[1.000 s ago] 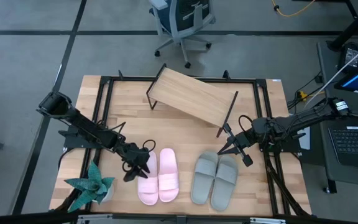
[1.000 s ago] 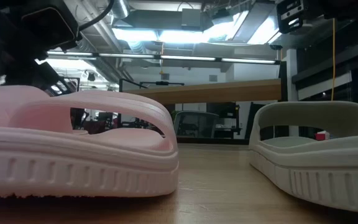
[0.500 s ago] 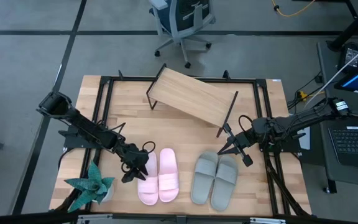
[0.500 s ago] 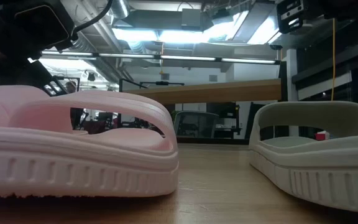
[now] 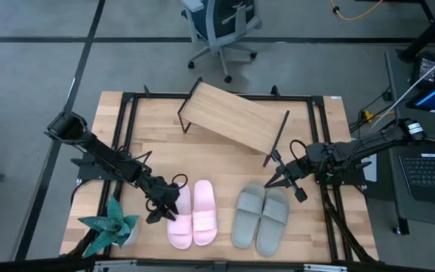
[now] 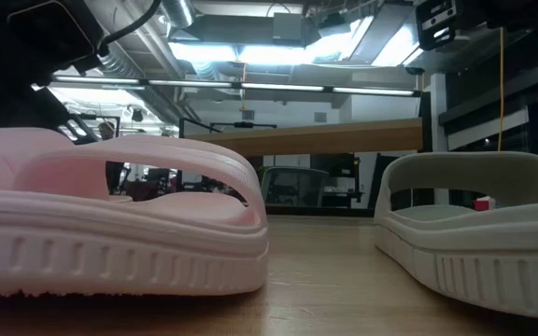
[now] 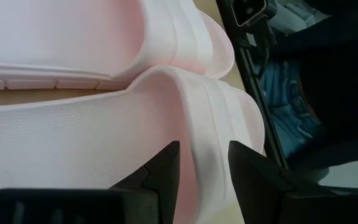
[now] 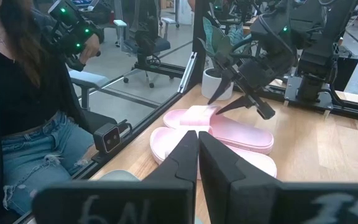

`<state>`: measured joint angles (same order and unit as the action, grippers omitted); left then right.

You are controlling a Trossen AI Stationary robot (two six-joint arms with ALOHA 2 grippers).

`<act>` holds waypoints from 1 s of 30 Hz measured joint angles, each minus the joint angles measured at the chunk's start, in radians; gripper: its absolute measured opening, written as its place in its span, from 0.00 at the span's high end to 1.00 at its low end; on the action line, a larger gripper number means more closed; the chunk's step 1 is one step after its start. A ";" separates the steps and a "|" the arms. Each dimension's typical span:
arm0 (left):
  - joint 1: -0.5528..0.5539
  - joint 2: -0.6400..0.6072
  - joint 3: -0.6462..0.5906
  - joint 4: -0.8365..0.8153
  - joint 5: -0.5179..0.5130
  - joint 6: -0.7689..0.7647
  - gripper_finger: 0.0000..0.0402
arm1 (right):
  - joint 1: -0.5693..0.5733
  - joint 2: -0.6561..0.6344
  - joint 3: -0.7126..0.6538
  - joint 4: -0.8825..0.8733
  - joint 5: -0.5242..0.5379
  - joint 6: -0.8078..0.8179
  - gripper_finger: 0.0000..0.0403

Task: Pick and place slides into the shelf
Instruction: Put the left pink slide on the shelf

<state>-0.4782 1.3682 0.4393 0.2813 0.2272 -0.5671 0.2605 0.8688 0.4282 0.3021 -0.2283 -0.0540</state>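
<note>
The pale pink pair (image 5: 193, 215) and the grey-green pair (image 5: 261, 217) lie soles down near the table's front edge. The shelf (image 5: 232, 115), a slanted wood board on a black frame, stands at the far middle with nothing on it. My left gripper (image 5: 161, 208) is open at the left pink slide's (image 5: 178, 221) outer side. In the left wrist view its fingers (image 7: 166, 171) stand on either side of that slide's strap edge (image 7: 197, 124). My right gripper (image 5: 284, 181) is shut and holds nothing, above the far end of the grey-green pair. My left gripper comes slanting down from the table's left at the left pink slide's strap edge (image 7: 194, 143). I cannot tell whether its fingers touch the slide. The slide lies flat on the table.
A potted plant (image 5: 112, 227) stands at the near left corner, close to my left arm. Black frame rails (image 5: 127, 113) run along the table's sides. A person (image 8: 23, 124) sits just off the table. A laptop (image 5: 429, 170) is off the right edge, an office chair (image 5: 221, 26) beyond the far edge.
My left gripper has shifted a little toward the table's front edge beside the left pink slide. The slides and my right arm have kept still.
</note>
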 joint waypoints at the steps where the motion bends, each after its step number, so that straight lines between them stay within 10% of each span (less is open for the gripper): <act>1: 0.000 0.000 0.000 -0.001 -0.001 0.000 0.68 | 0.000 0.000 0.000 0.000 0.000 0.000 0.96; 17: 0.000 0.000 0.001 0.001 0.043 0.138 0.98 | 0.000 0.000 0.000 0.000 0.000 -0.001 0.96; 30: 0.027 0.000 0.001 -0.019 0.053 0.177 0.99 | 0.000 0.000 0.000 0.000 0.000 -0.002 0.96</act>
<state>-0.4515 1.3682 0.4404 0.2620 0.2802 -0.3897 0.2604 0.8688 0.4278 0.3019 -0.2283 -0.0563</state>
